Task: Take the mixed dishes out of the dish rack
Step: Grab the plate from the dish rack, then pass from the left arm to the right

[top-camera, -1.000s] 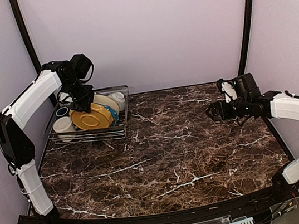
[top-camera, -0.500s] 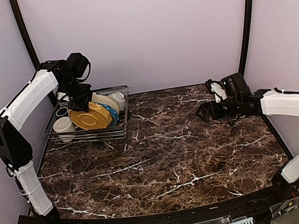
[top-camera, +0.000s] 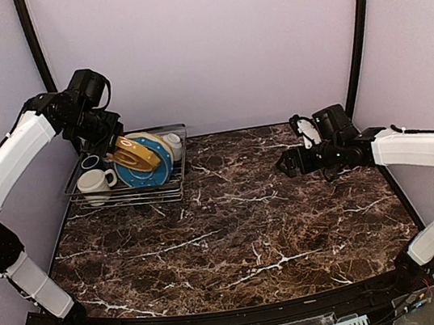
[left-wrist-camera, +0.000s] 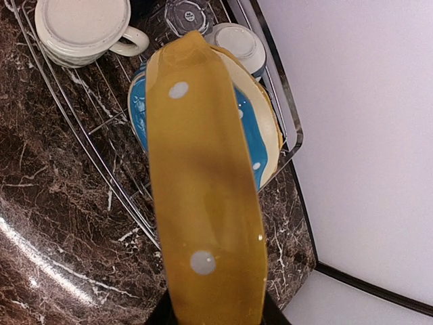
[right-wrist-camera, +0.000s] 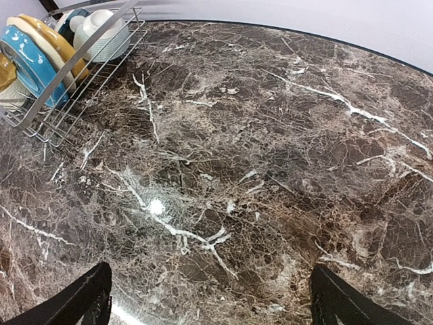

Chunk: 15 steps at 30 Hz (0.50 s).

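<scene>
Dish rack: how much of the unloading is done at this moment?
Done: no dish on the table. In hand: the left claw grips the yellow plate over the dish rack; the right claw is open, empty. Left: blue plate, cream plate, white bowl, cream mug, dark blue mug, glass tumbler.

A dark brown marble-patterned table (top-camera: 243, 224), veined in white, carries a silver wire dish rack (top-camera: 128, 197) at its far left corner.

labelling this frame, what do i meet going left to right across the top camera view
cream mug → yellow plate → white bowl → right gripper
</scene>
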Each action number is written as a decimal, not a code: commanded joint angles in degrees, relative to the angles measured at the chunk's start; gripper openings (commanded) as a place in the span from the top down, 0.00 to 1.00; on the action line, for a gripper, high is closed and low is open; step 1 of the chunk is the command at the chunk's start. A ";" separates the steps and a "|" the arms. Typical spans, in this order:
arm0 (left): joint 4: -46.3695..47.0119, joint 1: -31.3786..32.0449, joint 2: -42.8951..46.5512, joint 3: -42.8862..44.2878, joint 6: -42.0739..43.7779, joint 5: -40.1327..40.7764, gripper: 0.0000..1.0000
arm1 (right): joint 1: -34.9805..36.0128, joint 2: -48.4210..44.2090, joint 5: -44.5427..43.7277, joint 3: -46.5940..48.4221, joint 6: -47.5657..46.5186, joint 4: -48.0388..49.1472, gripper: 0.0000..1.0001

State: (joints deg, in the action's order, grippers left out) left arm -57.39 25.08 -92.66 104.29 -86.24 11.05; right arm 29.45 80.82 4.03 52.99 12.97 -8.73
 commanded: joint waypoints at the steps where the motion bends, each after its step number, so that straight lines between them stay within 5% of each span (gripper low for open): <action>1: 12.24 0.06 6.00 -4.63 2.85 0.93 0.99 | 0.65 0.83 -1.00 1.41 0.56 1.32 0.01; 15: 12.92 0.06 16.69 -16.14 1.67 -0.84 0.99 | 2.15 2.80 -1.54 2.85 0.91 0.94 0.01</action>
State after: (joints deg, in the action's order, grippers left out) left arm -51.51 25.08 -81.93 90.56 -85.45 10.04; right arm 30.70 82.41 3.29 53.84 13.19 -8.75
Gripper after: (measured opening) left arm 0.285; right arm 0.986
